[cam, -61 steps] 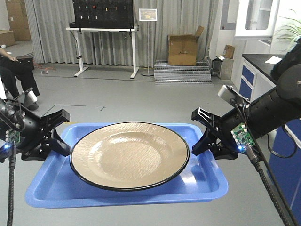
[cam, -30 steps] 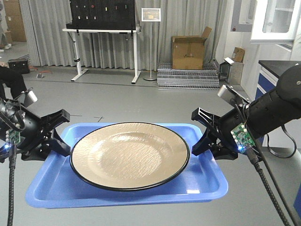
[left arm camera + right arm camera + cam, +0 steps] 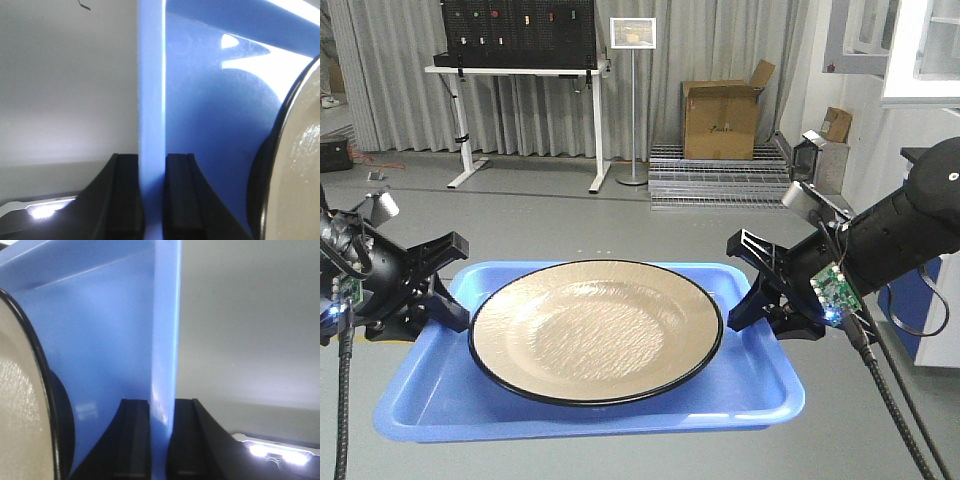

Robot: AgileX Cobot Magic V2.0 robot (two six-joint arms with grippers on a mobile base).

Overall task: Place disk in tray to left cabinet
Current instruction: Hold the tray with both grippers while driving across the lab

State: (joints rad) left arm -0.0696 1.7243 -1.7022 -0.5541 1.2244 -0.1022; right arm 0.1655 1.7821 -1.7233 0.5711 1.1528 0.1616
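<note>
The tan disk point(image 3: 596, 330) with its thin black rim lies flat in the blue tray point(image 3: 760, 385), filling most of it. Both arms carry the tray in the air above the grey floor. My left gripper point(image 3: 450, 315) is shut on the tray's left rim point(image 3: 151, 100), one black finger on each side. On the opposite side my right gripper point(image 3: 745, 308) is shut on the right rim point(image 3: 165, 340). The disk's edge point(image 3: 300, 150) shows beside the left rim, and the disk's black edge point(image 3: 25, 390) beside the right. The cabinet is in view at the right.
Ahead is open grey floor. A white-legged desk point(image 3: 520, 110) with a black panel stands at the back left before grey curtains, a sign stand point(image 3: 633, 100) and a cardboard box point(image 3: 720, 120) at the back middle. A blue-fronted bench point(image 3: 930, 300) sits at the right.
The background has spread outward and the view has moved forward across the room. The tray, the disk and both grippers keep the same places in the view.
</note>
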